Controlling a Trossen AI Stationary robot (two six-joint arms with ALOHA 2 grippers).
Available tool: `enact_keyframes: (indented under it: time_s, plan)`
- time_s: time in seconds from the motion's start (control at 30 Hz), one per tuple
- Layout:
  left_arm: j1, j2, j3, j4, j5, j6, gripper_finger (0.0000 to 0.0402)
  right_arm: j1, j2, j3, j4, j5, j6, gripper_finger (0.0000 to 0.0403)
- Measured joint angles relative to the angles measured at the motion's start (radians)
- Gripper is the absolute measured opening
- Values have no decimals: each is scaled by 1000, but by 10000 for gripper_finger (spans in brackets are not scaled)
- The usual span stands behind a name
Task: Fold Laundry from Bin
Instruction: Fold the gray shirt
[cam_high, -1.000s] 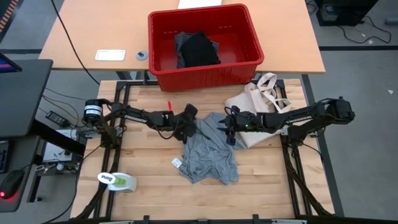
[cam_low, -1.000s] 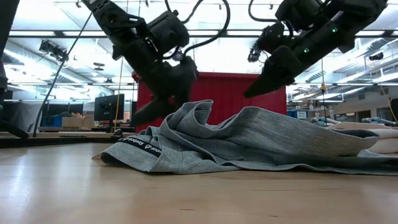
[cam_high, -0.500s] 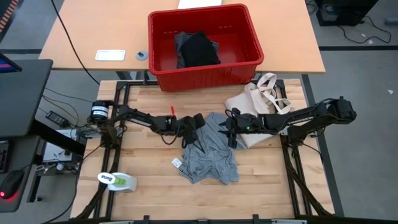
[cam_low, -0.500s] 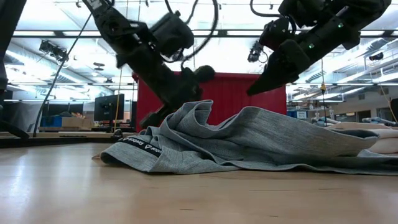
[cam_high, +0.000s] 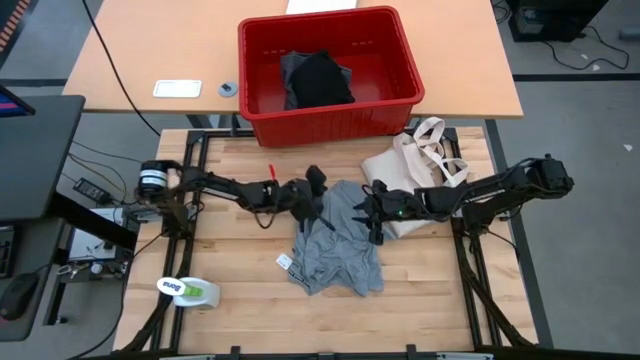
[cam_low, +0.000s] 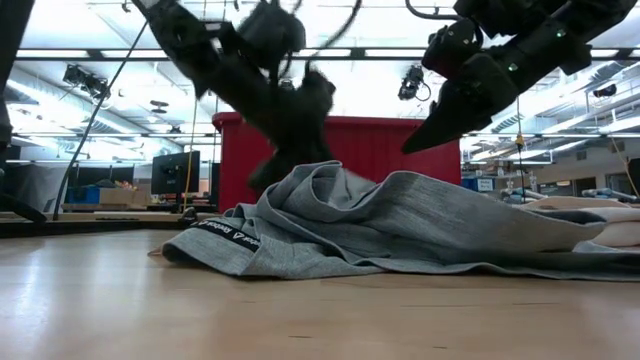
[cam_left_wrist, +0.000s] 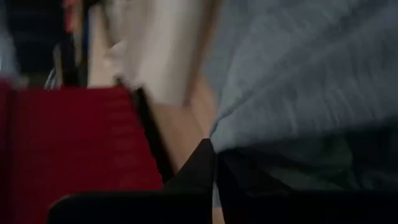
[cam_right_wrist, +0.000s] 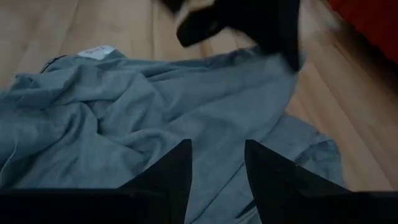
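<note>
Left gripper (cam_high: 316, 200) closed on grey T-shirt (cam_high: 338, 245) edge, frame centre of high view. Right gripper (cam_right_wrist: 216, 163) open above shirt per right wrist view. Only high view shows black garment (cam_high: 320, 80) in red bin (cam_high: 400, 60).

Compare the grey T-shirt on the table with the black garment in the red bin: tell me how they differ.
Place: the grey T-shirt lies on the wooden table, between the two arms; the black garment sits inside the red bin.
Colour: the T-shirt is light grey, the garment black.
Spread: the T-shirt is rumpled but spread over the table; the black garment is bunched into a compact heap.
Both are soft cloth and unfolded.
</note>
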Motion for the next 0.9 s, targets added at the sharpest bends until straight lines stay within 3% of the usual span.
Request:
enact_keyframes:
  time_s: [0.13,0.33,0.43,0.57,0.8,0.9]
  plan:
    - [-3,-109,0,-85,-17,-280,6,13,0,0,-15,2,2,155]
    - [39,-277,0,-303,-24,-900,7,18,-1,0,-4,35,8,155]
    - [74,-315,0,-423,-24,-1129,8,17,-1,0,18,34,13,155]
    - [116,-315,-11,-523,-22,-1233,8,11,-1,0,45,27,31,155]
    - [177,-311,-45,-640,-28,-1260,8,-60,54,0,51,27,17,155]
    - [179,-308,-45,-704,-78,-1255,14,-103,109,0,88,15,13,155]
